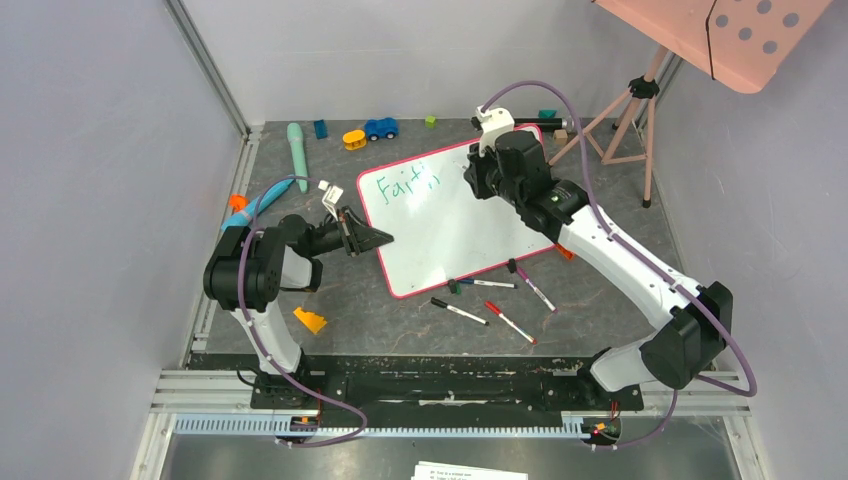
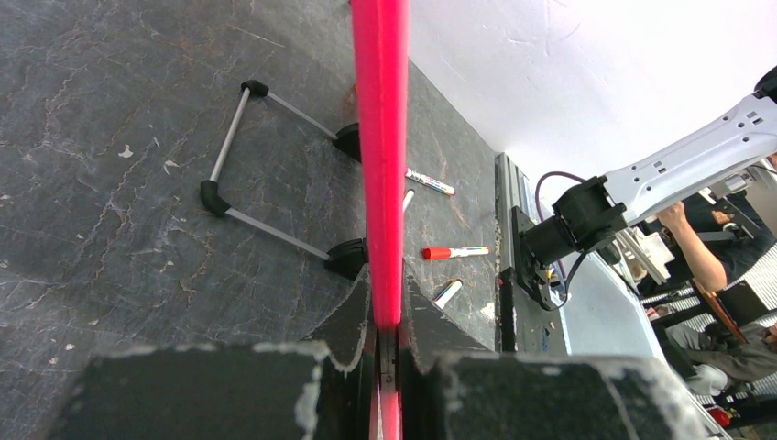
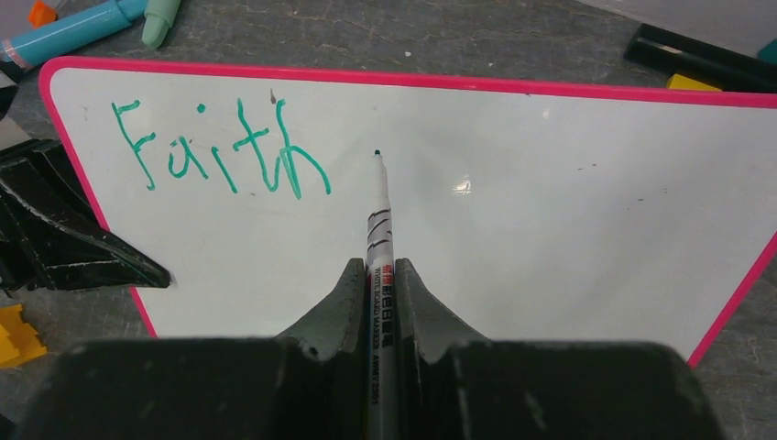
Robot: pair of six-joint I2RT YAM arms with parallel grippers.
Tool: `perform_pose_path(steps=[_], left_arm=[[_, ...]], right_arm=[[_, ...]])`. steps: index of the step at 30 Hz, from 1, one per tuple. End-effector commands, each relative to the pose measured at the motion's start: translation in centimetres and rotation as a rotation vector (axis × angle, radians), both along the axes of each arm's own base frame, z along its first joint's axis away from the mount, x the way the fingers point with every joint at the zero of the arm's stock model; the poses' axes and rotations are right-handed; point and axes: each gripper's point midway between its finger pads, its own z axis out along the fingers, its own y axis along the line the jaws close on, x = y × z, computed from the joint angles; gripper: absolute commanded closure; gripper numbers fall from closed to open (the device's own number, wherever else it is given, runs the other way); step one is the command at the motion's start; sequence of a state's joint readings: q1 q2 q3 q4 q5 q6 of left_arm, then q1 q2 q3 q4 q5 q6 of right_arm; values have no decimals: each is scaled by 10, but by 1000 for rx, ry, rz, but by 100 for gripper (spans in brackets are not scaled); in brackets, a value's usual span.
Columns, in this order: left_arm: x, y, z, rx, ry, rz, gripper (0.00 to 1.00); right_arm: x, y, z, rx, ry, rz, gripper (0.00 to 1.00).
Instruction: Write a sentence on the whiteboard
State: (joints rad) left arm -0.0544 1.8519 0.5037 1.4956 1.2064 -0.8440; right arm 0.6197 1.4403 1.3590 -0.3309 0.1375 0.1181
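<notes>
The dark table fills the middle of the top view. The whiteboard lies on it at the centre of the frame, turned at a slant, and stands on small black feet with wire legs.

The left gripper sits at the board's left edge. In the left wrist view its jaws are closed tight on the pink rim, which runs up the middle of the frame.

The right gripper is over the board's upper part, clamped shut on a white marker.

The sentence so far is one green word, "Faith", in the board's upper left. The marker's dark tip is just right of it; whether it touches the surface I cannot tell.

Four loose markers lie below the board's lower edge.
</notes>
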Motion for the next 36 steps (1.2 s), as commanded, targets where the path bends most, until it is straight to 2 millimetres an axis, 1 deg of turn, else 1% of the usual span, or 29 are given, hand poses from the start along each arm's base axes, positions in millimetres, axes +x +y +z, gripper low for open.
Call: perform_pose_path(steps=[1,5,11,14,17,22,24,28,30,36], left_arm=[[-14,-5,-1,36,-144,-97,98],[-12,-4,-1,35,-143,-97,98],[-12,-2,-1,39,-157,-71,98],[-8,1,-4,38,-145,-50,98],[-6,2,-8,39,-134,-39,98],[-7,3,-10,41,-131,-29,98],[-7,3,-10,41,-131,-31,98],[-8,3,-7,45,-156,-30,98],[-10,2,-6,46,-165,-37,98],[-8,-1,-8,39,-135,-61,98]], right_arm=[[4,-14,22,-1,-67,-44,100],[5,-18,22,-16,-74,-55,100],[9,-19,23,-27,-77,-68,100],[9,-14,22,-43,-81,-30,100],[5,-14,15,-71,-76,4,100],[-3,-33,4,-129,-83,-23,100],[-4,-36,1,-119,-75,-28,100],[-2,-25,2,-95,-54,11,100],[0,-21,1,-64,-35,4,100],[3,-15,2,-36,-30,17,100]])
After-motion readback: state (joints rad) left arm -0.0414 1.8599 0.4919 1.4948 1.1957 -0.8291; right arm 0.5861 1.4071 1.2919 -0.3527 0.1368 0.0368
